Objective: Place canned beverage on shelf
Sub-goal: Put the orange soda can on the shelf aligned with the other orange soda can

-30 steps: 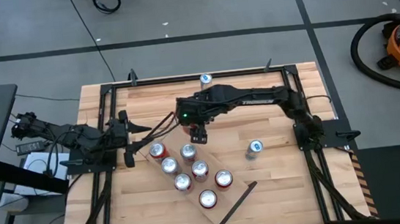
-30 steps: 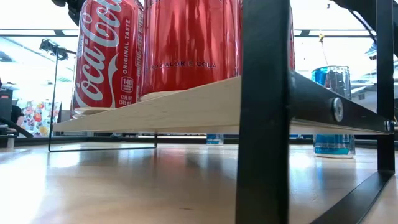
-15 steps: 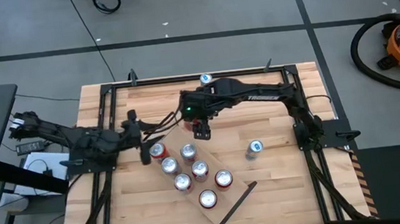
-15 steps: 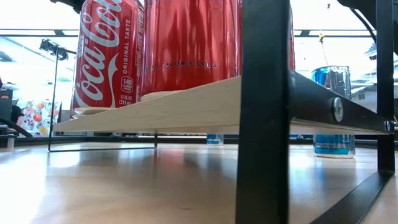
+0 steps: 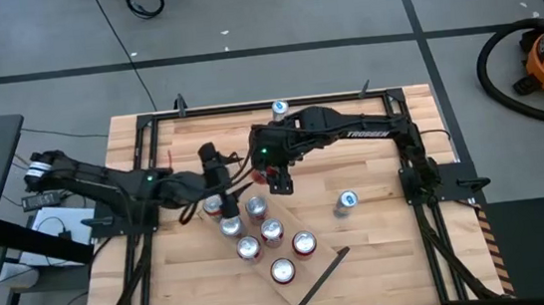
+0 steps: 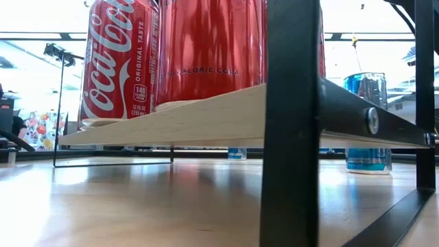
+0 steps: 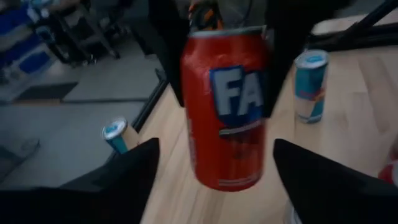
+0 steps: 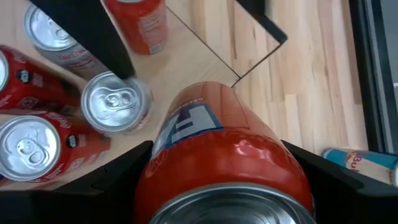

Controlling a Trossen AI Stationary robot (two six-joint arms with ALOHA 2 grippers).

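The right gripper (image 5: 280,183) clamps an orange can (image 8: 224,168) upright just above the shelf (image 5: 335,262) end, beside the shelved cans (image 5: 260,232). The left gripper (image 5: 216,178), fingers spread and empty, faces that can alongside.

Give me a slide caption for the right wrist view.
Right hand gripping an orange can above the shelf, beside silver-topped red cans.
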